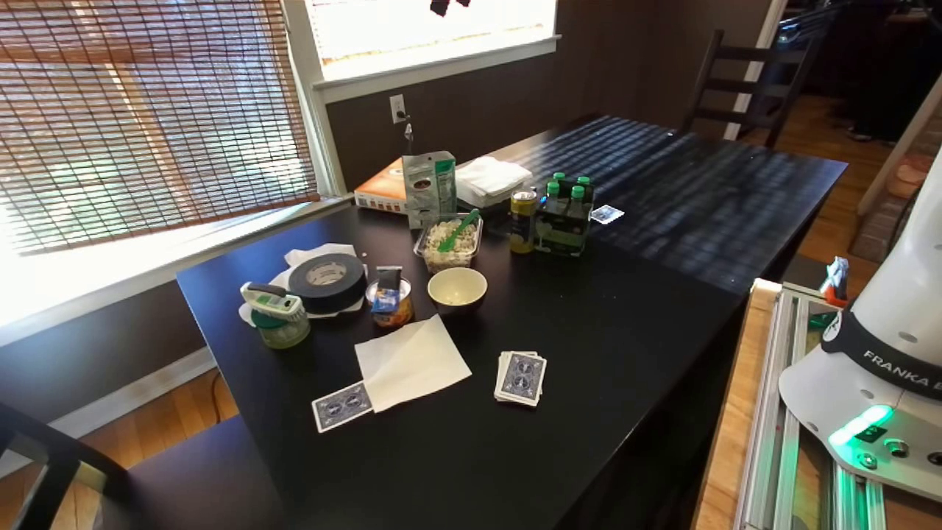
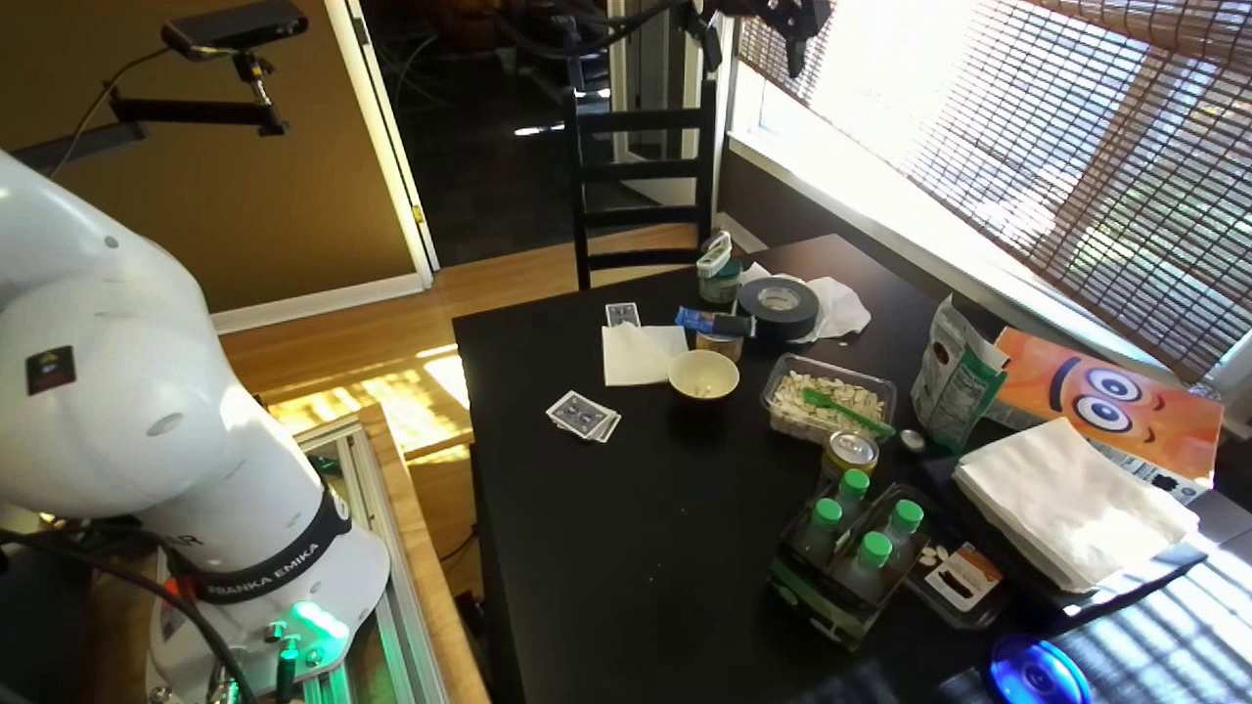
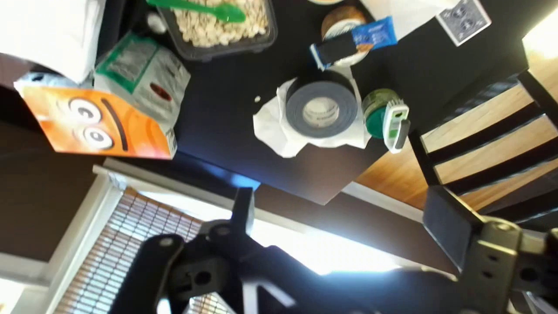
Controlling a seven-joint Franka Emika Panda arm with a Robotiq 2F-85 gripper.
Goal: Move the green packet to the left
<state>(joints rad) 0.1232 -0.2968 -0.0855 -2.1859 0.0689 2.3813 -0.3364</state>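
The green packet (image 1: 430, 188) stands upright on the dark table in both exterior views, behind the clear tub of flakes. It is silver-grey with green panels and also shows in an exterior view (image 2: 957, 381) beside the orange box. In the wrist view the packet (image 3: 150, 80) is at the upper left, leaning over part of the orange box. My gripper (image 3: 346, 216) is open, with its fingers wide apart and nothing between them. It is high above the table and away from the packet. Dark gripper parts show at the top edge of an exterior view (image 2: 758, 24).
The tub of flakes (image 1: 449, 246) with a green spoon stands close to the packet. Around are the orange box (image 2: 1105, 391), napkins (image 2: 1066, 499), bottle carrier (image 2: 831, 587), can (image 1: 522, 221), bowl (image 1: 457, 287), tape roll (image 3: 321, 109) and brush (image 3: 396, 126). A window lies beyond the table edge.
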